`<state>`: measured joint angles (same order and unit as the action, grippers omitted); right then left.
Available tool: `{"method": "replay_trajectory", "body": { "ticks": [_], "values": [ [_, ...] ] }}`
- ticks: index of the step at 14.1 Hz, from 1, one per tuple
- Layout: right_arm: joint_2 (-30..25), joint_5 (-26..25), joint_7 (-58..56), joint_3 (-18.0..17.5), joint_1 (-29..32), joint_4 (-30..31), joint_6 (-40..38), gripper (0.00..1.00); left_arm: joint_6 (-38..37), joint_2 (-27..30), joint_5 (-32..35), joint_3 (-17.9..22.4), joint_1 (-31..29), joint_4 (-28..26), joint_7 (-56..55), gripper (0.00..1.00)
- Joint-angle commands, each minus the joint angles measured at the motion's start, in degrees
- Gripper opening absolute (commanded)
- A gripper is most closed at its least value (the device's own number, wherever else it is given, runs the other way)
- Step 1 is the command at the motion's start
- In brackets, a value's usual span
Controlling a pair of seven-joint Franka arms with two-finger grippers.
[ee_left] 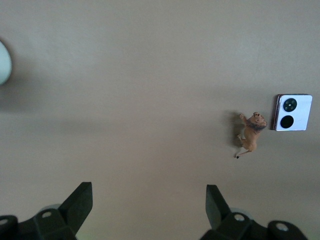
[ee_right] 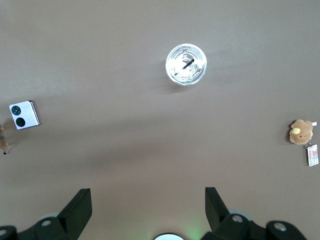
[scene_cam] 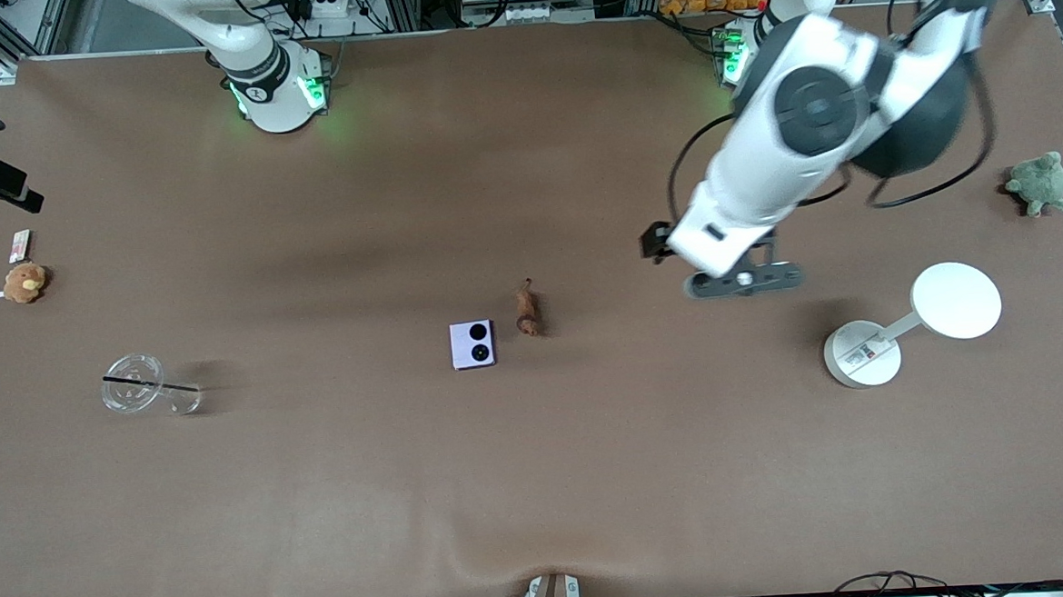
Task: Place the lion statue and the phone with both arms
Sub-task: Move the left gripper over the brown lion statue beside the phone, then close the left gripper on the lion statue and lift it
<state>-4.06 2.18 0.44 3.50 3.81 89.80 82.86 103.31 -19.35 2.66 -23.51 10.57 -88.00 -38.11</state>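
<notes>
Orange-brown lion statue (scene_cam: 527, 310): mid-tabletop (scene_cam: 541, 480), just beside the phone (scene_cam: 473, 344).
Left end effector (scene_cam: 742, 279): spread, over bare tabletop; we'd centre it over the lion, then descend.
Right end effector (ee_right: 145, 210): spread, waiting high.

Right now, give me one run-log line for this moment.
left gripper: open, over bare table | right gripper: open, waiting | lion statue, phone: side by side on table, ungrasped

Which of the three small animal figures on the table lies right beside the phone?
The lion statue, thin and orange-brown, beside the phone. The brown plush and green turtle plush sit at the table's ends.
</notes>
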Motion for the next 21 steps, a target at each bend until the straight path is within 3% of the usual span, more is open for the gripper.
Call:
{"method": "replay_trajectory", "body": {
  "ticks": [1,6,9,11,15,18,21],
  "values": [
    [0.3,0.3,-0.4,-0.4,0.6,-0.9,-0.2,1.0,3.4,-3.6,2.0,0.0,2.7,1.4,-4.0,1.0],
    [0.3,0.3,-0.4,-0.5,0.4,-0.9,-0.3,1.0,9.9,-11.3,9.1,0.2,9.6,1.7,-15.8,1.0],
    [0.3,0.3,-0.4,-0.5,0.5,-0.9,-0.4,1.0,11.9,-18.2,9.7,1.1,13.5,8.1,-20.3,1.0],
    [0.3,0.3,-0.4,-0.5,0.4,-0.9,-0.5,1.0,14.1,-21.2,9.7,4.3,17.8,10.6,-20.8,1.0],
    [0.3,0.2,-0.4,-0.5,0.5,-0.9,-0.4,1.0,20.8,-24.9,9.6,12.8,26.8,10.7,-21.0,1.0],
    [0.3,0.2,-0.4,-0.5,0.4,-0.9,-0.4,1.0,25.1,-28.0,9.6,13.6,27.8,10.8,-21.2,1.0],
    [0.3,0.2,-0.4,-0.4,0.4,-0.9,-0.5,1.0,28.4,-30.0,9.6,13.7,28.0,10.8,-21.3,0.89]
  ]
}}
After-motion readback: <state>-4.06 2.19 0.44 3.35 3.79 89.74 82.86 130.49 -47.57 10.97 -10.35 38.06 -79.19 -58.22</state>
